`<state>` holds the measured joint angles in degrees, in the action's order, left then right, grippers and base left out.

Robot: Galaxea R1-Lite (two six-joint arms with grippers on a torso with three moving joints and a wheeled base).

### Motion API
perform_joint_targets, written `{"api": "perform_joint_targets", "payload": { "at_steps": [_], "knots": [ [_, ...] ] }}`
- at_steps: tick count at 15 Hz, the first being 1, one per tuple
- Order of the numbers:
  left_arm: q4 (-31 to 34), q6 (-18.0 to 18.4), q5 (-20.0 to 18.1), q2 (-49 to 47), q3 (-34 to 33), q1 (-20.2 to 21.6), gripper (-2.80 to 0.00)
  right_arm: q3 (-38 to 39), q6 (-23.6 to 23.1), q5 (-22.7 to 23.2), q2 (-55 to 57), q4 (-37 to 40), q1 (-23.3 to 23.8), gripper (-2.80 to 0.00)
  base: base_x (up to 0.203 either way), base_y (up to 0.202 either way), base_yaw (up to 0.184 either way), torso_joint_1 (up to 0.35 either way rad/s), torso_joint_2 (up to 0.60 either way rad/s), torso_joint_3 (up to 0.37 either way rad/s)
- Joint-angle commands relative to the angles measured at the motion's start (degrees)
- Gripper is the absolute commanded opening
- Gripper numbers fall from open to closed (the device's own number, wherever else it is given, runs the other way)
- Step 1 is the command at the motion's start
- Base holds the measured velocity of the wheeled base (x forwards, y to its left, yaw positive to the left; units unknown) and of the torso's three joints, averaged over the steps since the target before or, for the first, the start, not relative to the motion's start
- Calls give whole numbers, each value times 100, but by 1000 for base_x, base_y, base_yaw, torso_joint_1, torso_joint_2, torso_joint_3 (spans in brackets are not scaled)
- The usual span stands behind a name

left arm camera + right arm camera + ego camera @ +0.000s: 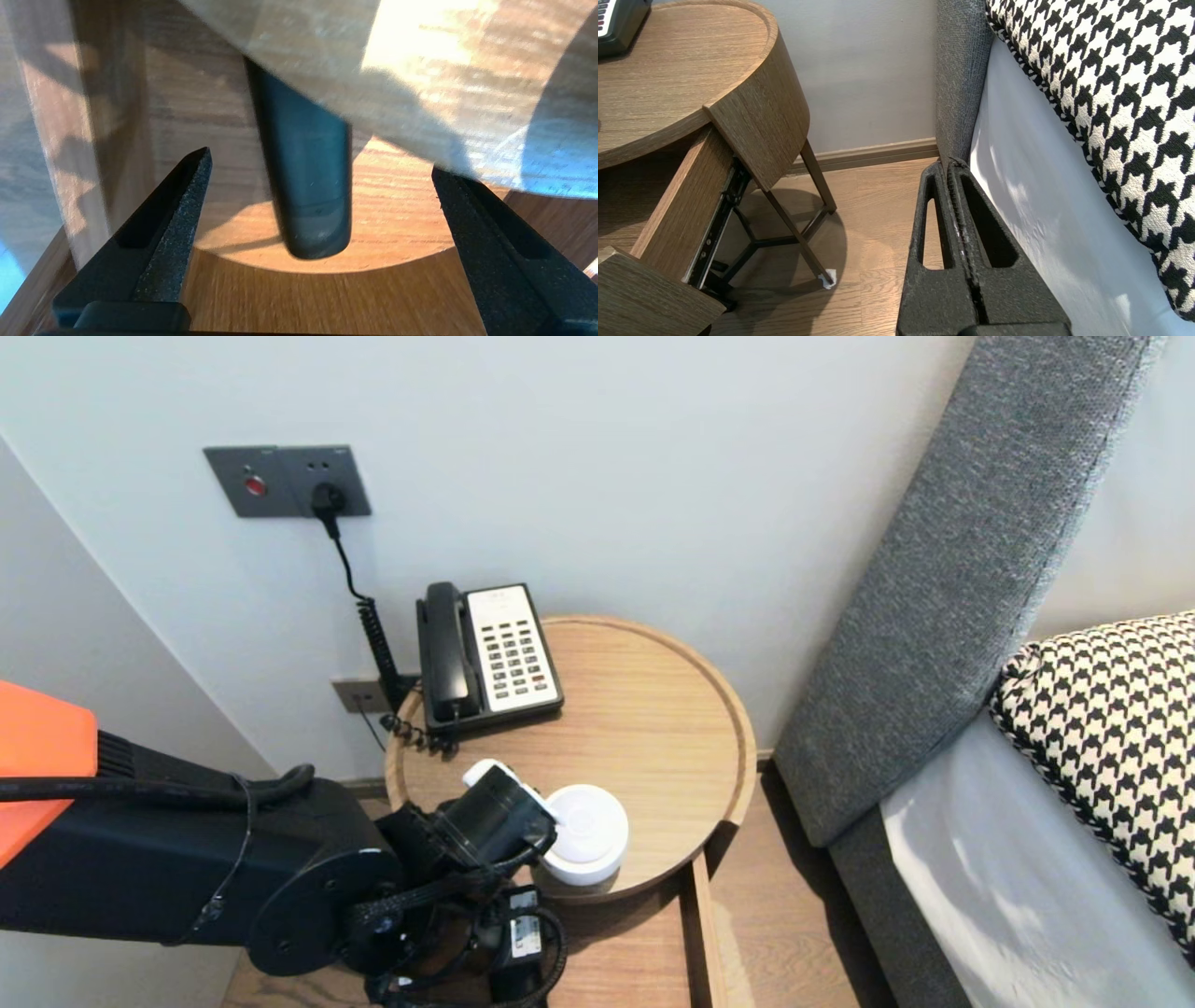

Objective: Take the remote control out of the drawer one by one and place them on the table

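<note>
A dark, long object with a rounded end (313, 186) lies on the floor of the open wooden drawer (327, 298), its far end hidden under the round tabletop (373, 70). My left gripper (320, 161) points down into the drawer, open wide, with one finger on each side of the object and not touching it. In the head view my left arm (485, 840) reaches over the drawer (635, 952) and hides the fingers. My right gripper (951, 163) is shut and empty, parked low beside the bed (1041, 210).
On the round wooden table (653, 709) stand a black and white telephone (490, 653) and a white round device (585, 833) near the front edge. A grey headboard (962, 569) and a houndstooth cushion (1111, 728) lie to the right. The drawer's wall (84, 140) stands close to one finger.
</note>
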<state>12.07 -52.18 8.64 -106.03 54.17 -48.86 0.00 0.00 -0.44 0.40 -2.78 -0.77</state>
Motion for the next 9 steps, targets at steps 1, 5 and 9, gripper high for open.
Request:
{"api": "perform_joint_targets", "payload": {
  "at_steps": [1,5,9],
  "knots": [
    [-102,-38,7,-96,-56,8,0,149,0,0,4,-3,-2,-280,0,0,0,0,0,0],
    [-170,49,7,-151,-54,-10,0,149,0,0,4,-3,-2,-280,0,0,0,0,0,0],
    [-367,49,34,-243,-256,-64,0,149,0,0,4,-3,-2,-280,0,0,0,0,0,0]
  ]
}}
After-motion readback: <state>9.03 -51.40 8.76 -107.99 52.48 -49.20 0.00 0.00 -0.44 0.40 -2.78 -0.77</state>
